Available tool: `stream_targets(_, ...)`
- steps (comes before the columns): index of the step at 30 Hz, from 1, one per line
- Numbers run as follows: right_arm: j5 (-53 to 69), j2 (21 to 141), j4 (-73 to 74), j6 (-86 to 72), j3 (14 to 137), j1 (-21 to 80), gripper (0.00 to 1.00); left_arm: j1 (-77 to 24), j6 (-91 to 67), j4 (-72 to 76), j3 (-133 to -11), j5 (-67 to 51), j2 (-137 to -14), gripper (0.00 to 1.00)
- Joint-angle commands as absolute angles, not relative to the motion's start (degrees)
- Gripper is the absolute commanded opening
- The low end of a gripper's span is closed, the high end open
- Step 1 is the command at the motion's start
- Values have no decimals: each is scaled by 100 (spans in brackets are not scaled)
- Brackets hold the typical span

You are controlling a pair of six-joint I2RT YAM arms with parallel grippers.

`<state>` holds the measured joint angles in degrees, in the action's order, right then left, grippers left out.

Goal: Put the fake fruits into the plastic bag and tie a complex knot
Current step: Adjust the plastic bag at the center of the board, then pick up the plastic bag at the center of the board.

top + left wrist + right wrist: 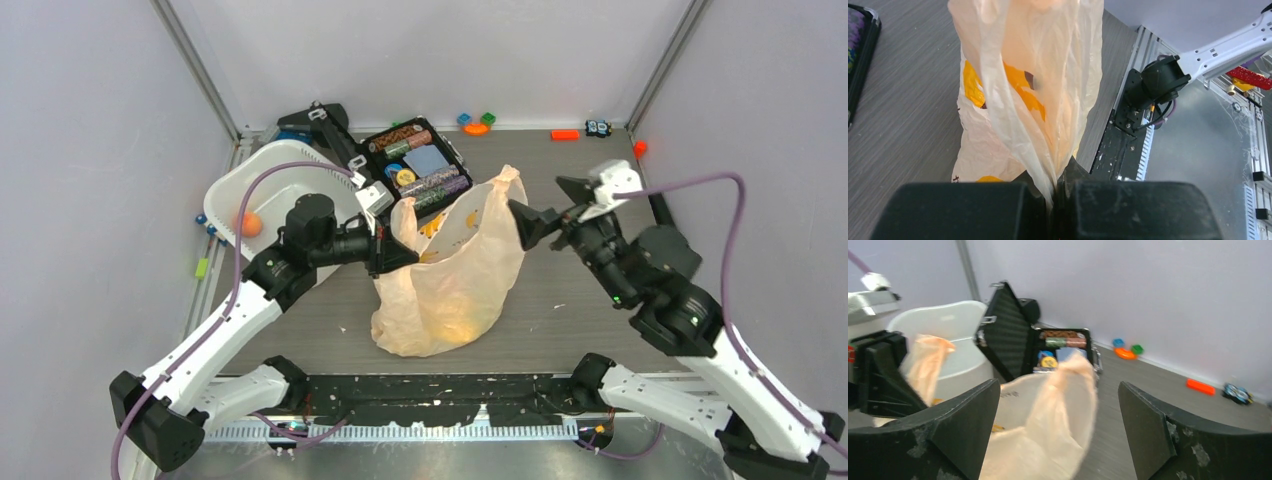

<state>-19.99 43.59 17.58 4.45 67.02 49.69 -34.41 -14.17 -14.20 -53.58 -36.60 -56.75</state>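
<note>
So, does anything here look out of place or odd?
One small orange fruit sits in the white tub, outside the bag. Only the left claw pinches a bag handle; the right claw gapes open, leaving the other handle loose.

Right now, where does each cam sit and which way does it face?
Top external: above, behind the bases, looking down; both arms, plastic bag between.
Left wrist: on left gripper, shut on the bag, facing the right arm's base.
Right wrist: behind open right gripper, facing the black case.
Shared: all show the bag.
</note>
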Motion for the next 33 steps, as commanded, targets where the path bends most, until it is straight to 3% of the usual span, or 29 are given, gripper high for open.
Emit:
stream_targets(1, -2135, 3840, 1939, 543, 6152, 4472, 95, -3401, -1264, -1618, -5581, -3643, -5576, 0)
stream_targets(6, -1525, 3547, 1911, 547, 5756, 4079, 98, -3401, -1326, -1591, -5591, -3711, -5596, 0)
stream_targets(14, -262, 3883, 1692, 276, 5632, 4069, 77, -3401, -1447, -1495, -5564, -3860, -5612, 0)
stream_targets(26, -860, 4948, 1314, 764, 5844, 4069, 65, -3400, -1516, -1400, -5549, -3973, -5613, 0)
stream_targets(28, -936, 5026, 1244, 793, 5826, 4069, 59, -3401, -1497, -1411, -5555, -3968, -5579, 0)
stream_targets(30, -827, 5043, 1248, 742, 5878, 4068, 44, -3401, -1439, -1462, -5569, -3916, -5535, 0)
stream_targets(31, -705, 5005, 1323, 634, 5985, 4069, 30, -3395, -1384, -1544, -5597, -3866, -5496, 0)
stream_targets(33, -547, 4833, 1485, 343, 6196, 4069, 12, -3340, -1240, -1743, -5675, -3700, -5429, 0)
